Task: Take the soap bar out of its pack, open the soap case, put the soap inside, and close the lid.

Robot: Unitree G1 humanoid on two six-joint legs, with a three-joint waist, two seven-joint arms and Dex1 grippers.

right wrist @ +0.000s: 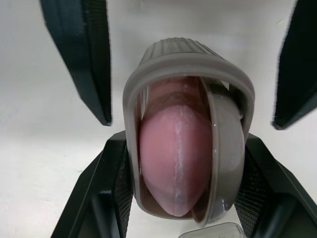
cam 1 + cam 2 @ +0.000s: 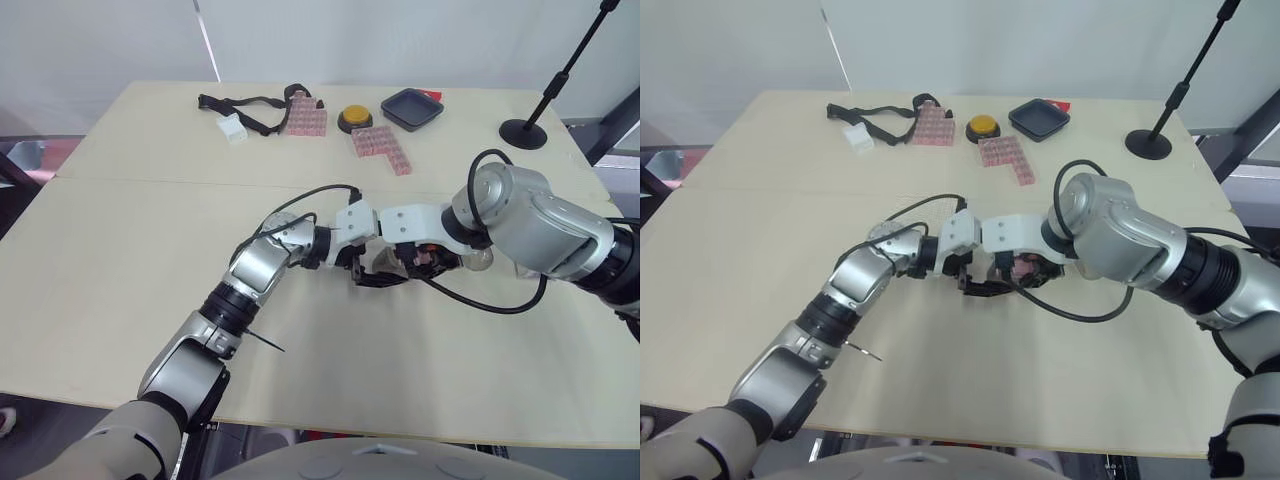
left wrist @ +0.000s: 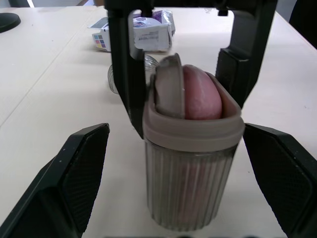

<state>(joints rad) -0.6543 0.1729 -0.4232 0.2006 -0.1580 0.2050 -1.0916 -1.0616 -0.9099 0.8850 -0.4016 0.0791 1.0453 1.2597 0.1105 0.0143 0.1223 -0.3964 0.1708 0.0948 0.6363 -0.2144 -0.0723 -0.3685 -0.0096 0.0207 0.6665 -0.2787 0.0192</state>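
Head cameras look down across the table (image 2: 120, 300) at the case (image 3: 190, 183); wrist cameras share it close up, one side-on, one overhead.

Bright, diffuse light is received from above — soft shadows are cast on the table (image 2: 110, 290) in the 2 eye views. Pale highlights are carried by the soap case (image 3: 188, 168) ribs; the table is washed pale in the right wrist view.

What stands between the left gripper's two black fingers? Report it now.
The ribbed clear soap case with a taupe rim, pink soap bar inside, stands between the fingers of the open left gripper, touching neither; the right gripper clamps it. Left wrist view.
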